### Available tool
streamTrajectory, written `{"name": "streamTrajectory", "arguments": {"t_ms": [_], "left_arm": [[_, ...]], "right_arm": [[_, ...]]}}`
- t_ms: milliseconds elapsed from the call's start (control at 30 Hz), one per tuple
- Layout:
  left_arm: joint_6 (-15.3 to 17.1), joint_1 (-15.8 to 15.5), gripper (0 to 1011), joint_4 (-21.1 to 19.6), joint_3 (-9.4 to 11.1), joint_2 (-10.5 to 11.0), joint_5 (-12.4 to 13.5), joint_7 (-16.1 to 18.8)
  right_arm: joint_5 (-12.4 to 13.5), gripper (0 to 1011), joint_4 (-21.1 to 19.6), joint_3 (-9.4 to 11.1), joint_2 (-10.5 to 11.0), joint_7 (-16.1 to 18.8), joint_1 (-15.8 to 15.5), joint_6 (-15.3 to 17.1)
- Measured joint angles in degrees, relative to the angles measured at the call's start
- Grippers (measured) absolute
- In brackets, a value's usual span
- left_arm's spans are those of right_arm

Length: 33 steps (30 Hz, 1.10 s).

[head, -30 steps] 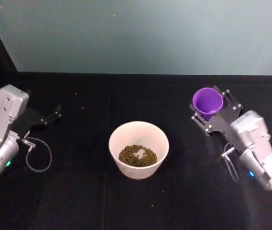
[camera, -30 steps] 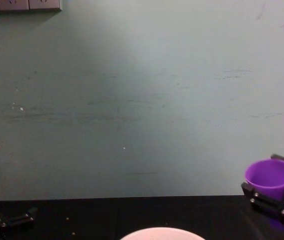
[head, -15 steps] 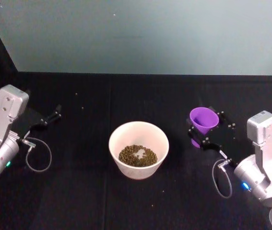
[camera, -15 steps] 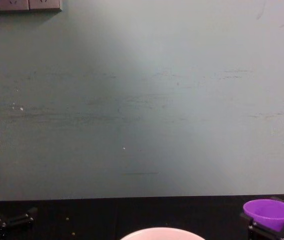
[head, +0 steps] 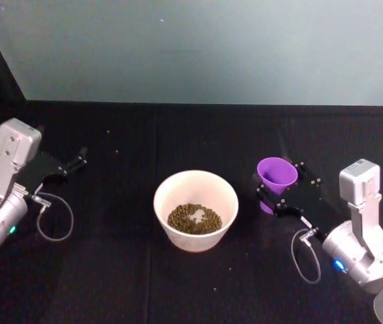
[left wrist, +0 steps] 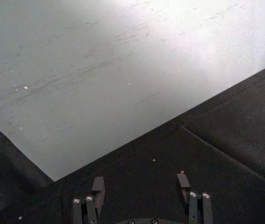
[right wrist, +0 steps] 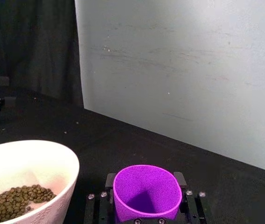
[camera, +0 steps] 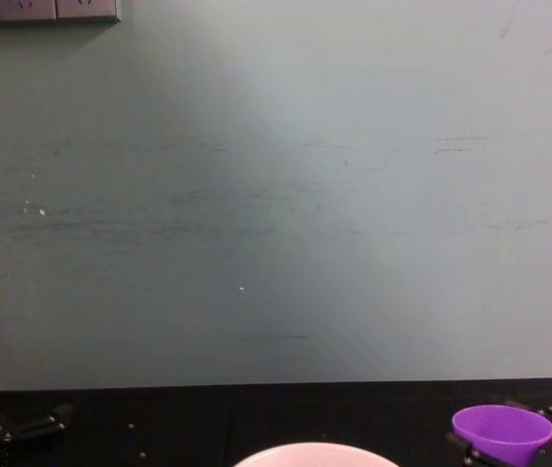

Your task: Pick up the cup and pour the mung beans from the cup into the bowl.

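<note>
The right gripper [head: 277,191] is grasping the cup [head: 276,174] between its jaws, upright, just right of the bowl [head: 195,210] on the black bench [head: 177,135]. The beans [head: 194,219] are lying in the bowl, and the cup is looking empty inside. The cup's base is showing below the jaws. The left gripper [head: 76,162] is resting far left, jaws released.

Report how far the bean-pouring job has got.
Done: the mung beans lie in the bowl, and the cup looks empty inside. In hand: the right gripper holds the cup upright beside the bowl, low over the table. Left: release the cup. The left gripper is open, off to the left.
</note>
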Motion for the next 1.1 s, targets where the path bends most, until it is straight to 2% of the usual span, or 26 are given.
{"name": "streamTrajectory", "arguments": {"t_ms": [233, 433, 733, 1000, 1100], "left_arm": [[0.00, 0.00, 1011, 0.00, 0.00, 0.00, 0.00, 0.00], [0.00, 0.00, 1011, 0.00, 0.00, 0.00, 0.01, 0.00], [0.00, 0.00, 1011, 0.00, 0.00, 0.00, 0.00, 0.00], [0.00, 0.00, 1011, 0.00, 0.00, 0.00, 0.00, 0.00], [0.00, 0.00, 1011, 0.00, 0.00, 0.00, 0.00, 0.00]], "right_arm": [[0.46, 756, 0.87, 0.64, -0.54, 2.03, 0.17, 0.55], [0.77, 756, 1.06, 0.89, -0.62, 3.92, 0.53, 2.89], [0.78, 761, 1.06, 0.85, -0.59, 3.83, 0.50, 2.56], [0.74, 967, 1.05, 0.80, -0.56, 3.58, 0.46, 2.32], [0.73, 1002, 1.04, 0.79, -0.56, 3.55, 0.44, 2.25]]}}
